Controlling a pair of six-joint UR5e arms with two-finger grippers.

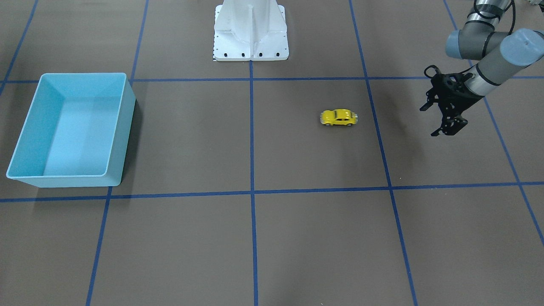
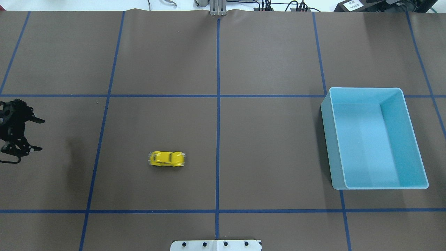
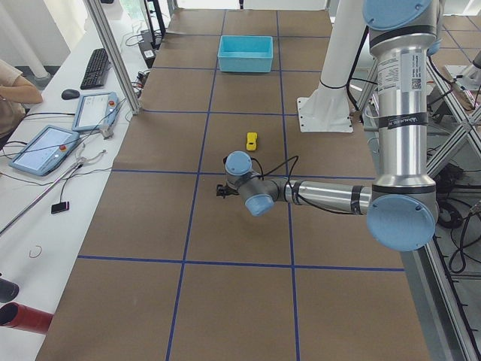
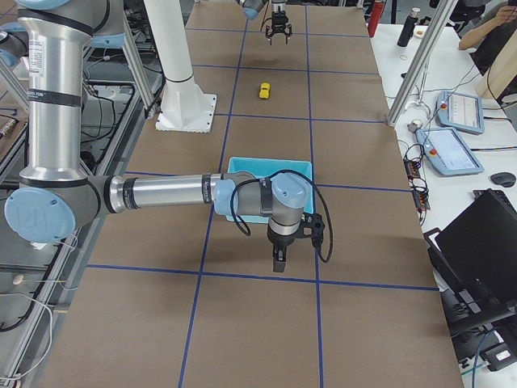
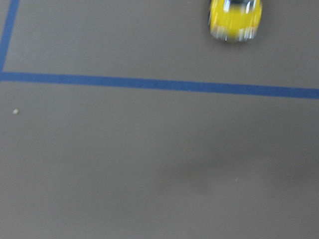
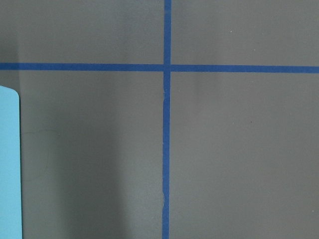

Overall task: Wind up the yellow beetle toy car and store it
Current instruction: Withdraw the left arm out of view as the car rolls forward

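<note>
Hovering: left pincer (image 1: 428, 122) apart, empty | right pincer (image 4: 279, 265): empty, cannot tell whether apart | risk: car (image 1: 338, 117) looks blurred, may roll beyond reach

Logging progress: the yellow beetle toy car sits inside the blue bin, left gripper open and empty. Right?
No: the overhead view shows the yellow beetle toy car on the table, apart from the blue bin. The left gripper is open and empty.

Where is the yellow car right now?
In the overhead view the car sits on the table left of the centre tape line, apart from the open left gripper at the left edge; the blue bin is far right.
</note>
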